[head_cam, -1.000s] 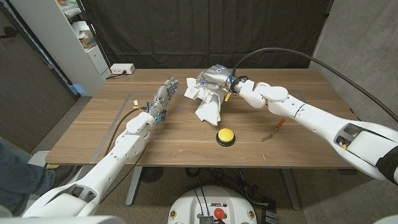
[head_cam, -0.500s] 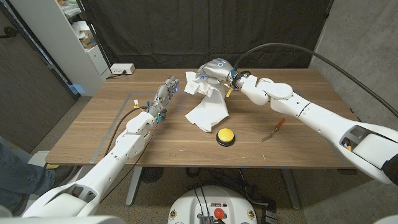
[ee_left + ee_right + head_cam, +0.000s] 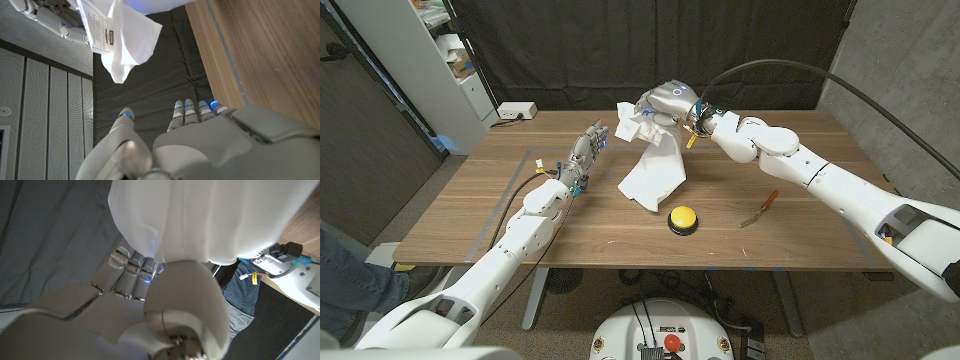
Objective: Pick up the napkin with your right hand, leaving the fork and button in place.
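My right hand [image 3: 663, 105] grips the white napkin [image 3: 654, 170] by its top, above the far middle of the table. The cloth hangs down from the hand, its lower corner close to the wood, and drapes over the right hand [image 3: 150, 305] as the napkin [image 3: 210, 215] in the right wrist view. A yellow button [image 3: 682, 219] sits on the table just in front of the hanging cloth. An orange-handled fork [image 3: 761, 209] lies to the right of the button. My left hand [image 3: 586, 155] stands at the left middle with fingers apart, holding nothing. The napkin [image 3: 120, 35] hangs to the right of the left hand [image 3: 200, 145].
The wooden table [image 3: 520, 225] has grey tape lines on its left half. A white power strip [image 3: 516, 112] lies at the far left corner. A white shelf unit [image 3: 440, 60] stands beyond the table's left side. A dark curtain hangs behind.
My right hand has risen with the napkin, which now hangs unfolded and higher off the table. The left hand, button and fork have stayed put.
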Tool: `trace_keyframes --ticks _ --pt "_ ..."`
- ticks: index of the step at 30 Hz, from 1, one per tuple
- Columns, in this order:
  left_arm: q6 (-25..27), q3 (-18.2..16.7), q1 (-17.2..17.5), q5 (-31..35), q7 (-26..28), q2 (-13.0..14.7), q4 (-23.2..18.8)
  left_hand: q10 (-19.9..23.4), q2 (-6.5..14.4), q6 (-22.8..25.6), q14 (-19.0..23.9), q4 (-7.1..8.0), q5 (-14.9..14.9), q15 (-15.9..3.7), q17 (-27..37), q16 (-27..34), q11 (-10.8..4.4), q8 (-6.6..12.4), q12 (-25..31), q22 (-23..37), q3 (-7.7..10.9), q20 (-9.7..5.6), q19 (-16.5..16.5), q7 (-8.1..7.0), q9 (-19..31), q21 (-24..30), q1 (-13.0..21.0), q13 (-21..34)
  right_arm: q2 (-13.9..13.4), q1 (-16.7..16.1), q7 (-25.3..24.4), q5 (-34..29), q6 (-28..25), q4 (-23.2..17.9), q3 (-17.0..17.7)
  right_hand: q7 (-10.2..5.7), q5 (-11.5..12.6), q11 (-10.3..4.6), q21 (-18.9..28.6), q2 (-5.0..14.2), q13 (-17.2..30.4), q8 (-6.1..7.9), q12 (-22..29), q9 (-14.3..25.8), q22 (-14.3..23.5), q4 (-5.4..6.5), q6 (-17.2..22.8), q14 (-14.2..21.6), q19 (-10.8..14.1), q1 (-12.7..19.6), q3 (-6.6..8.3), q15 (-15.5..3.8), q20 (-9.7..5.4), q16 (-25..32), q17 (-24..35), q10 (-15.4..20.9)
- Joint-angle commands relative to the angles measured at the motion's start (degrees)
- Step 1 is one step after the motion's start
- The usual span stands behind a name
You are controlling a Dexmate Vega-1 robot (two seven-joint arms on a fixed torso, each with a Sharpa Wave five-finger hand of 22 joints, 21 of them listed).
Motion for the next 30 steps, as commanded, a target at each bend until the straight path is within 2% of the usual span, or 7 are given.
trace_keyframes --ticks 1,19,30 --pt "-0.22 0.19 -0.7 -0.15 -0.92 -0.05 0.86 -0.09 0.44 -0.07 -0.58 -0.26 -0.1 -0.13 0.25 -0.04 -0.05 0.06 0.03 0.12 0.06 0.1 -0.06 -0.18 0.1 0.19 0.22 0.13 0.48 -0.19 1.96 0.32 -1.21 -3.31 2.37 0.09 -0.09 -0.13 0.51 0.14 0.22 -0.08 0.2 0.23 0.12 0.03 0.65 0.42 -0.41 0.88 -0.29 -7.1 -2.39 -0.21 0.41 0.4" --pt "-0.87 0.33 -1.61 -0.17 -2.47 -0.14 2.02 -0.13 0.51 -0.07 -0.59 -0.36 -0.1 -0.14 0.25 -0.04 -0.06 0.06 0.02 0.12 -0.01 0.09 -0.1 -0.15 0.09 0.19 0.22 0.13 0.7 -0.4 3.67 2.54 -2.5 -7.59 5.5 0.14 -0.06 -0.2 1.68 0.15 0.1 -0.34 -0.01 0.28 0.14 0.01 0.65 0.98 -0.82 1.14 -0.51 -7.21 -2.48 -0.87 1.23 0.5" --pt "-1.0 0.0 -1.89 -0.64 -3.56 0.04 2.83 -0.16 0.55 -0.04 -0.59 -0.42 -0.1 -0.1 0.25 -0.04 -0.02 0.07 0.01 0.12 -0.06 0.03 -0.12 -0.13 0.09 0.19 0.22 0.13 1.19 -0.63 4.75 2.59 -3.3 -8.88 5.91 0.09 -0.04 -0.13 2.43 0.38 0.21 -0.54 -0.12 0.33 0.18 0.24 0.6 1.18 -1.17 1.08 -0.69 -7.24 -2.57 -1.23 1.88 0.43"
